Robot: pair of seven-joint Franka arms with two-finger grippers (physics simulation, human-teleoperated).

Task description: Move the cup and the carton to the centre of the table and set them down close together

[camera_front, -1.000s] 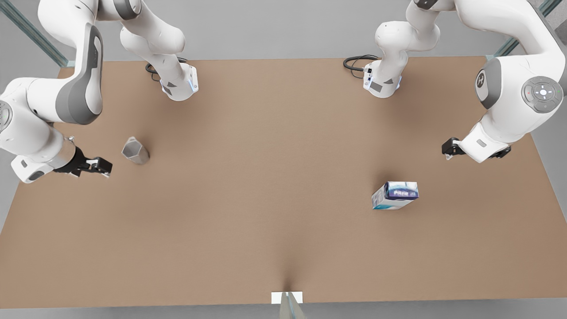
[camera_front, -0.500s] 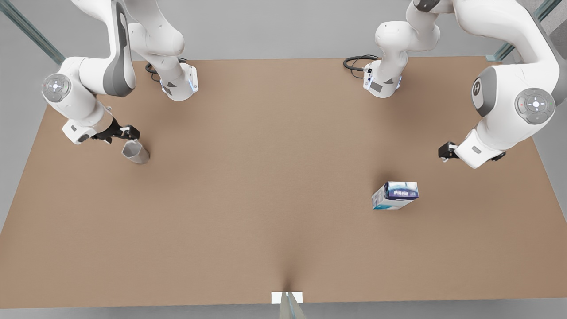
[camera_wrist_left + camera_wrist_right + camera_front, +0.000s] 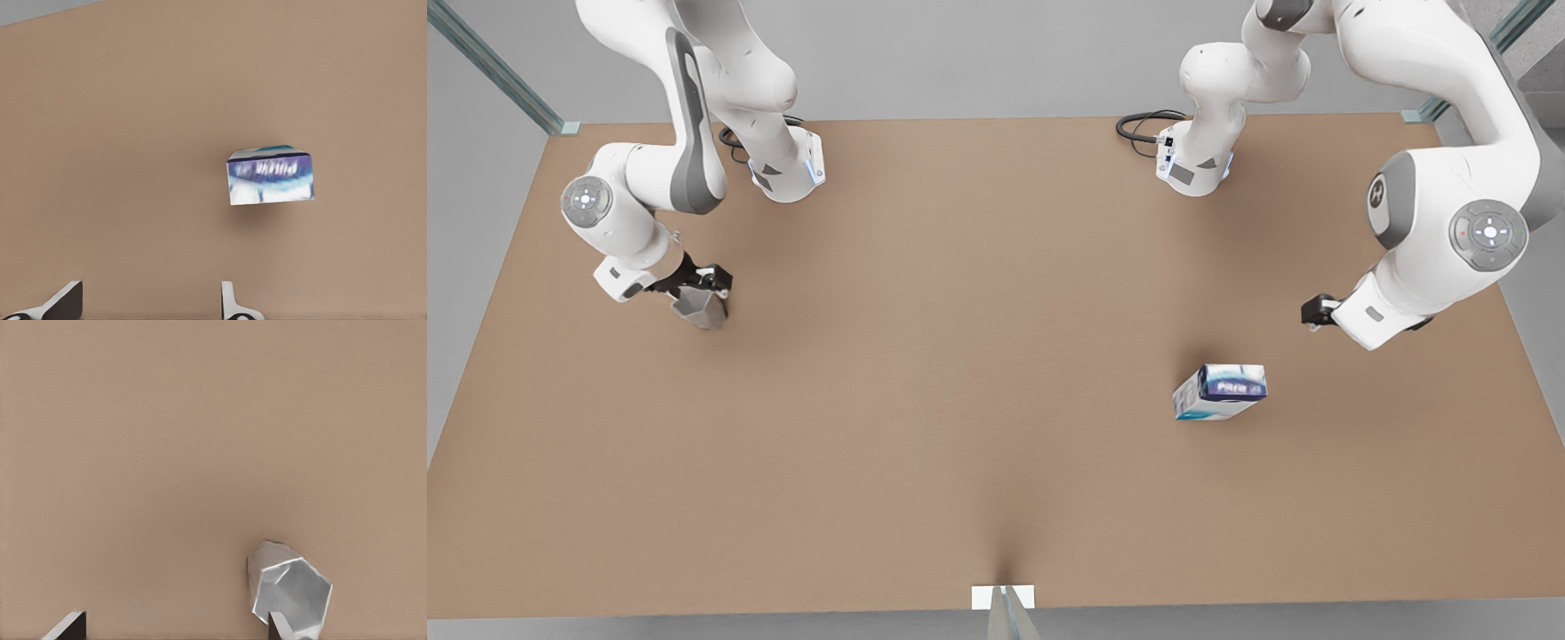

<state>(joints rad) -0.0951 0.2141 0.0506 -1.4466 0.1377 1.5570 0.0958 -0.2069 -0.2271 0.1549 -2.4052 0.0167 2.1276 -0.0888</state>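
brown table (image 3: 996, 498) under grey surround. at the front view's left, the right gripper (image 3: 704, 286), fingers spread, is just above the cup (image 3: 703, 310), one finger over it: light, rigid, slippery facets, best pinched across flat sides. at right, the left gripper (image 3: 1316, 311), fingers apart, hovers near the carton (image 3: 1220, 391): light, crushable, best gripped across broad faces.

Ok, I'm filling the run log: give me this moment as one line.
right gripper: open, at cup | left gripper: open, short of carton | both objects on table, far apart
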